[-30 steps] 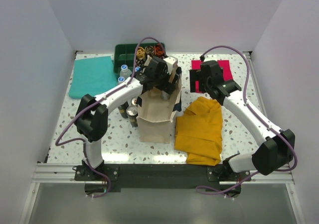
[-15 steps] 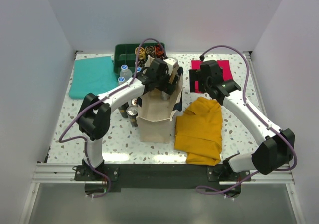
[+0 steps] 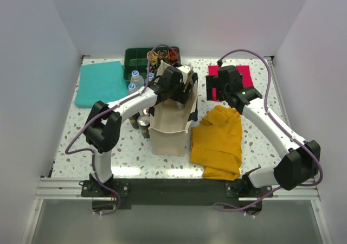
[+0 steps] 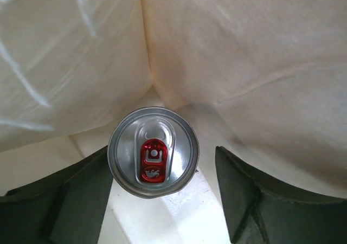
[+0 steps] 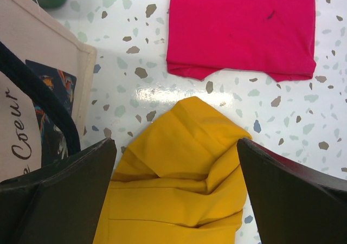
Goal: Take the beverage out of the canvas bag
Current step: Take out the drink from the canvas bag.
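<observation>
Nearest the arm bases, a yellow cloth [image 3: 219,141] is lying crumpled on the desk [image 3: 124,146], just beside the canvas bag [image 3: 169,133], which is standing upright with its mouth gaping. A few cans [image 3: 142,120] are standing against the bag's left side.

The left pincer [image 4: 162,160] is hanging inside the bag with its fingers [image 4: 59,200] apart, straddling the beverage can [image 4: 153,153]. The can is standing upright on the bag's floor with its red tab facing up. In the wrist view it is sitting closer to the left-hand finger than to the other. The grasp would likely go best if the pincer is shifted to centre on the can and lowered past the rim, so the pads are pressing on the straight wall. The soft fabric is crowding in behind the can, so a straight vertical lift looks safest against snagging or dragging the bag up.

The right pincer [image 5: 176,143] is hovering wide apart over the yellow cloth, beside the bag, holding nothing. It could be steadying the bag.

Farther back, a pink cloth [image 3: 241,73], a teal cloth [image 3: 100,82], some bottles [image 3: 135,81] and a green tray [image 3: 136,58] are lying along the far side.
</observation>
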Robot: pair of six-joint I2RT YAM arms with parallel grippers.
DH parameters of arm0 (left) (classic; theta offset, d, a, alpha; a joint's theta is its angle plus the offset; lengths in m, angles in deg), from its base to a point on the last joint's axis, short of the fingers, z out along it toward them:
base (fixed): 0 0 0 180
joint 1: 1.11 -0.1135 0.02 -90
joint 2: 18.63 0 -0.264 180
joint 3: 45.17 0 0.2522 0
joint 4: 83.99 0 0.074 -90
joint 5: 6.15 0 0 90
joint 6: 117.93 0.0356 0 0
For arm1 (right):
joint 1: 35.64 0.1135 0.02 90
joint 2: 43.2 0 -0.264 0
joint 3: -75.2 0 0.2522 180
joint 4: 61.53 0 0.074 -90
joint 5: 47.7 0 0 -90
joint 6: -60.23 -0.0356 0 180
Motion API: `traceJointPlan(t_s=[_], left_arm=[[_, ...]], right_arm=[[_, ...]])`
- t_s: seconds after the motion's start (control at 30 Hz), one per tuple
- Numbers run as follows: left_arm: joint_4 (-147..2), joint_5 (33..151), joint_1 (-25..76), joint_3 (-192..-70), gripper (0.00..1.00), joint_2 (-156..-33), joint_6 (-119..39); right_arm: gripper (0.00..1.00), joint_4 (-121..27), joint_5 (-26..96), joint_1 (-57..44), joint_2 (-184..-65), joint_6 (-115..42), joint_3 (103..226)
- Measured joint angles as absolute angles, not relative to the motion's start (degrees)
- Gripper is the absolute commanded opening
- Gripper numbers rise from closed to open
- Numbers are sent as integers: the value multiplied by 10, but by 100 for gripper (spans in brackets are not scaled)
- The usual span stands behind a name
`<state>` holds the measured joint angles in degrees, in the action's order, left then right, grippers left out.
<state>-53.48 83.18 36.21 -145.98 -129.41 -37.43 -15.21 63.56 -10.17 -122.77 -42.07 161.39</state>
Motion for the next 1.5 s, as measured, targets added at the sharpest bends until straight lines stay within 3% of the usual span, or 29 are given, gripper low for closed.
traceJointPlan(t_s=[0.1, 0.13, 0.23, 0.43, 0.97, 1.5], left_arm=[[-544, 830, 362, -1454, 57, -1294, -373], [-548, 833, 362, -1451, 45, -1293, -374], [-559, 838, 361, -1444, 26, -1291, -373], [-560, 848, 361, -1443, 0, -1291, -372], [-537, 867, 369, -1434, 0, -1267, -372], [-525, 885, 376, -1434, 0, -1158, -367]], right_arm=[[98, -152, 636, -102, -1228, -421, 1614], [98, -152, 636, -102, -1228, -421, 1614], [98, -152, 634, -102, -1228, -421, 1614], [98, -152, 634, -102, -1228, -421, 1614], [98, -155, 632, -102, -1228, -417, 1614], [98, -154, 623, -102, -1212, -423, 1612]])
